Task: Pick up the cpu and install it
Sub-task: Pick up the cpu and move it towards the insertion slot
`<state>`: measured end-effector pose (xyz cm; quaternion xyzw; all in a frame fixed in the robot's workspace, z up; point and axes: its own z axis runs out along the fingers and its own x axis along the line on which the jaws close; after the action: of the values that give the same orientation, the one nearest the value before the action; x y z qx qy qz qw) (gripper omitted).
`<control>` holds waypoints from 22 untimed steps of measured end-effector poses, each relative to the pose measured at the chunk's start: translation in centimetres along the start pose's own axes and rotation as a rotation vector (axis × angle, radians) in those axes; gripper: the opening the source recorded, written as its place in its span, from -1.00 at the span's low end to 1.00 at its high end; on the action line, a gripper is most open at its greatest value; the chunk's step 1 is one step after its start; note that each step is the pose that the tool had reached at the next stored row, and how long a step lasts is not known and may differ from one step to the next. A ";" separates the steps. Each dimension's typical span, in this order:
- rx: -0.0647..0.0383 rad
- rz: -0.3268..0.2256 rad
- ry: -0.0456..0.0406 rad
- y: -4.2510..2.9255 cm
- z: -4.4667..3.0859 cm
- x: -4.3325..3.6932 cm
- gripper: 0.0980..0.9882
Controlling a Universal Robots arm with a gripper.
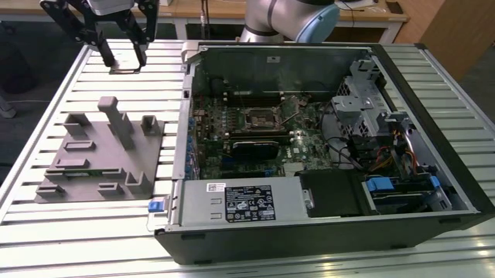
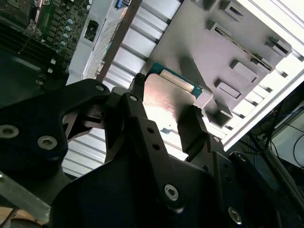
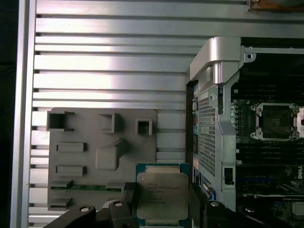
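My gripper (image 1: 124, 62) hangs high over the far corner of the table on the exterior view's left, shut on the cpu (image 1: 124, 70), which it holds flat between the two black fingers. In both wrist views the cpu (image 3: 161, 194) (image 2: 168, 92) shows its pale silvery face and green edge, clamped on two opposite sides. Below and beside it lies the grey fixture block (image 3: 95, 156). The motherboard's dark square socket (image 1: 261, 117) (image 3: 275, 121) sits open inside the computer case (image 1: 433, 87), off to the exterior view's right of the gripper.
The grey fixture (image 1: 101, 150) has upright posts and holds a green memory strip (image 3: 85, 186). The open case has a raised side wall (image 1: 188, 116), a drive cage (image 1: 363, 92), cables and a power supply (image 1: 240, 202). The slatted metal table (image 1: 46, 231) surrounds both.
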<state>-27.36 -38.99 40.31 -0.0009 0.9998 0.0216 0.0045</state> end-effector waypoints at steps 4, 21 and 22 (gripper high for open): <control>0.000 0.000 0.0000 0.00 0.01 -0.79 -0.02; 0.000 -0.001 0.0000 0.14 0.23 -7.42 -0.02; 0.000 -0.001 0.0001 0.16 0.25 -7.75 -0.02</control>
<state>-19.61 -38.81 40.14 -0.0013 0.9998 0.0216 0.0044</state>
